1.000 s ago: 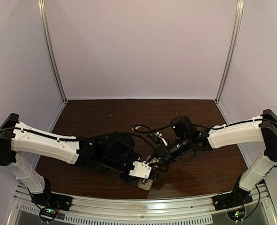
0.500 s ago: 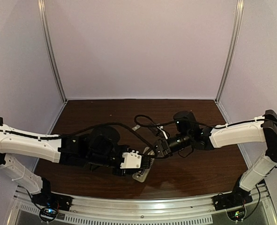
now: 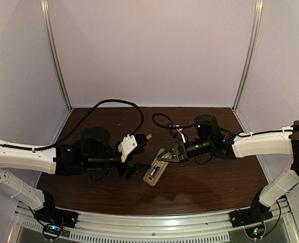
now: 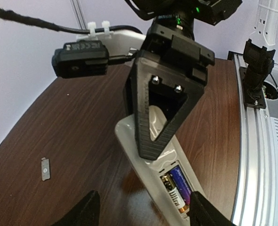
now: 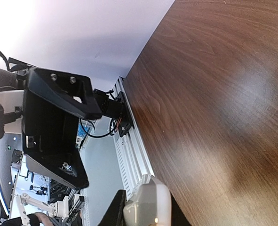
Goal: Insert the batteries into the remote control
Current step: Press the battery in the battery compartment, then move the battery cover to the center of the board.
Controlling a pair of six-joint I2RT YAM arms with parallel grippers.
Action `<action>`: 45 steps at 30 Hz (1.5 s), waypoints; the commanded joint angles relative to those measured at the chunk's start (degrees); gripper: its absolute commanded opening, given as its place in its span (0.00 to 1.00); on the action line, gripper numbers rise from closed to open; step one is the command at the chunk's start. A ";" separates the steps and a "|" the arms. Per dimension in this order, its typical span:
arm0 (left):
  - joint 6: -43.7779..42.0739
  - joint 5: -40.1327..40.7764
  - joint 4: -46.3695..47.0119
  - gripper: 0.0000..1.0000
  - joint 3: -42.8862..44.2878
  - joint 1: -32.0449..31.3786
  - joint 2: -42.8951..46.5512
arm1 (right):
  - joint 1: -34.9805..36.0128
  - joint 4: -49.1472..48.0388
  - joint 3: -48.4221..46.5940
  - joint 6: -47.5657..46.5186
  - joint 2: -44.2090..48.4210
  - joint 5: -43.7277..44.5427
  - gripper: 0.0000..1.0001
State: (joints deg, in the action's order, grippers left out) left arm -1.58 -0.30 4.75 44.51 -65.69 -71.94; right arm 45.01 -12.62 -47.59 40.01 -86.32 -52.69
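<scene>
The white remote control is slanted with its back up, held up off the table, and its compartment is uncovered. Both batteries sit side by side inside it: a whitish one and a blue-purple one. My right gripper is shut on the remote's far end, which shows between its fingers in the right wrist view. My left gripper is open, its tips on either side of the battery end, touching nothing. From above, the left gripper is just left of the remote.
A small flat grey piece lies on the brown table left of the remote. The metal rail runs along the table's near edge. Side and back walls enclose the table.
My left gripper has opened and drawn back to the left, away from the remote. The right gripper has carried the remote a little farther from the front edge.
</scene>
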 commanded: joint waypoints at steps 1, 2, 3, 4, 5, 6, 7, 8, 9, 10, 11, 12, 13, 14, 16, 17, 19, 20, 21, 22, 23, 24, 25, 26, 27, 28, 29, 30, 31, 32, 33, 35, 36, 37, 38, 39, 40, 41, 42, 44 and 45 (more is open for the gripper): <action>9.67 -3.93 3.08 0.65 1.80 0.04 -5.33 | -0.28 -2.10 -0.26 -1.11 1.86 2.53 0.00; 9.96 -4.41 2.70 0.64 3.00 0.05 -6.57 | -0.32 -2.25 -0.38 -0.90 1.80 2.52 0.00; 10.42 -4.71 2.36 0.64 3.82 0.04 -7.68 | -0.28 -2.40 -0.39 -0.71 1.92 2.58 0.00; 11.05 -4.73 2.29 0.64 4.40 0.06 -8.63 | -0.28 -2.54 -0.39 -0.57 1.91 2.59 0.00; 11.49 -4.86 2.39 0.64 4.83 0.04 -9.41 | -0.28 -2.76 -0.39 -0.43 1.98 2.51 0.00; 11.69 -5.02 2.37 0.64 5.32 0.08 -10.22 | -0.28 -2.96 -0.33 -0.19 2.10 2.37 0.00; 11.97 -4.75 2.29 0.64 5.63 0.15 -10.76 | -0.28 -3.34 -0.27 0.15 2.24 2.22 0.00; 12.37 -4.38 2.28 0.64 5.86 0.26 -11.25 | -0.28 -3.79 -0.16 0.53 2.39 1.99 0.00; 12.84 -4.41 2.24 0.64 5.97 0.53 -11.59 | -0.28 -4.44 0.06 0.90 2.52 1.72 0.00; 13.36 -4.50 2.27 0.63 6.02 0.93 -11.82 | -0.28 -4.81 0.19 1.16 2.70 1.44 0.00; 14.10 -4.39 2.28 0.62 6.02 1.35 -11.97 | -0.28 -5.05 0.34 1.28 2.86 1.25 0.00; 14.76 -4.32 2.28 0.60 6.10 1.77 -12.19 | -0.28 -5.19 0.39 1.29 2.97 1.07 0.00; 15.27 -4.42 2.23 0.58 6.04 2.28 -12.42 | -0.28 -5.35 0.46 1.30 3.11 0.88 0.00; 15.70 -4.59 2.21 0.57 6.03 2.69 -12.64 | -0.28 -5.49 0.60 1.30 3.24 0.69 0.00; 15.92 -5.18 2.07 0.53 6.03 3.08 -13.14 | -0.28 -5.88 0.95 1.49 3.27 0.34 0.00; 15.96 -5.50 2.05 0.51 6.03 3.24 -13.32 | -0.28 -6.38 1.19 1.66 3.30 0.15 0.00; 16.48 -6.76 2.43 0.49 5.90 3.66 -13.44 | -0.28 -7.15 1.65 1.93 3.44 0.00 0.00; 16.95 -7.18 2.66 0.48 5.81 3.99 -13.47 | -0.28 -7.27 1.71 1.92 3.44 -0.08 0.00; 17.23 -7.80 2.78 0.48 5.70 4.42 -13.44 | -0.28 -7.31 1.78 1.99 3.44 -0.24 0.00; 17.67 -8.54 3.03 0.48 5.58 4.92 -13.21 | -0.28 -7.46 1.92 2.00 3.47 -0.27 0.00; 18.13 -9.52 3.71 0.50 5.20 5.60 -12.85 | -0.28 -7.31 2.04 1.96 3.67 -0.17 0.00; 18.34 -10.68 4.42 0.54 4.81 6.20 -12.40 | -0.40 -6.73 2.06 1.62 3.82 0.09 0.00; 18.28 -11.60 5.18 0.59 4.44 6.71 -11.80 | -0.74 -5.64 2.11 0.96 3.97 0.74 0.00; 17.95 -12.12 5.43 0.64 4.48 7.17 -11.21 | -1.35 -4.59 2.19 0.32 4.17 1.39 0.00; 17.51 -12.29 5.41 0.68 5.00 7.77 -10.68 | -2.31 -4.01 2.57 0.10 4.35 1.94 0.00; 17.07 -12.67 4.84 0.71 5.69 8.67 -10.19 | -3.82 -3.75 3.08 0.18 4.39 2.19 0.00; 16.71 -12.93 3.89 0.73 6.83 10.08 -9.92 | -5.68 -3.40 3.64 0.42 4.59 2.35 0.00; 16.29 -12.95 2.31 0.74 8.10 11.64 -10.01 | -7.64 -3.15 4.34 0.61 4.96 2.64 0.00; 15.63 -12.85 -0.27 0.75 9.72 13.45 -10.50 | -9.70 -2.88 5.15 0.75 5.66 3.14 0.00; 14.46 -12.35 -2.14 0.76 11.32 14.96 -11.07 | -11.61 -2.57 6.00 0.81 6.31 3.48 0.00; 13.55 -11.04 -3.90 0.77 12.80 16.04 -11.99 | -13.47 -2.39 6.69 0.85 7.00 3.59 0.00; 11.70 -8.61 -7.68 0.79 16.02 17.87 -14.44 | -16.56 -1.30 7.62 0.16 8.10 3.54 0.00; 10.89 -7.09 -9.58 0.80 18.09 18.64 -16.20 | -17.84 -0.67 7.87 -0.35 8.53 3.49 0.00; 10.35 -5.06 -11.65 0.80 20.42 19.36 -18.43 | -18.82 -0.27 8.16 -0.82 8.96 3.35 0.00; 10.12 -3.63 -13.58 0.81 22.70 20.38 -20.60 | -19.72 0.55 8.28 -1.33 9.25 3.30 0.00; 9.86 -2.52 -14.99 0.81 24.81 21.10 -23.08 | -20.35 0.90 8.35 -1.65 9.40 3.16 0.00; 9.20 -1.87 -15.94 0.81 26.72 21.70 -25.19 | -20.88 0.86 8.51 -1.79 9.49 2.93 0.00; 8.71 -1.67 -16.90 0.81 28.73 22.27 -27.83 | -21.38 0.85 8.64 -1.90 9.44 2.61 0.00; 8.69 -0.94 -18.59 0.81 31.08 22.94 -30.80 | -21.68 0.85 8.78 -1.95 9.37 2.33 0.00; 8.28 -0.68 -21.58 0.79 36.21 23.77 -36.30 | -22.13 0.92 8.99 -2.31 9.41 2.19 0.00; 7.67 -0.72 -21.97 0.78 38.59 23.85 -38.57 | -22.32 1.16 9.06 -2.62 9.40 2.34 0.00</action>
State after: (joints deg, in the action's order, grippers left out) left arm 8.95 -3.92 -9.15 76.62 -43.20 -102.21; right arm 23.59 -12.05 -39.51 39.00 -78.04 -49.60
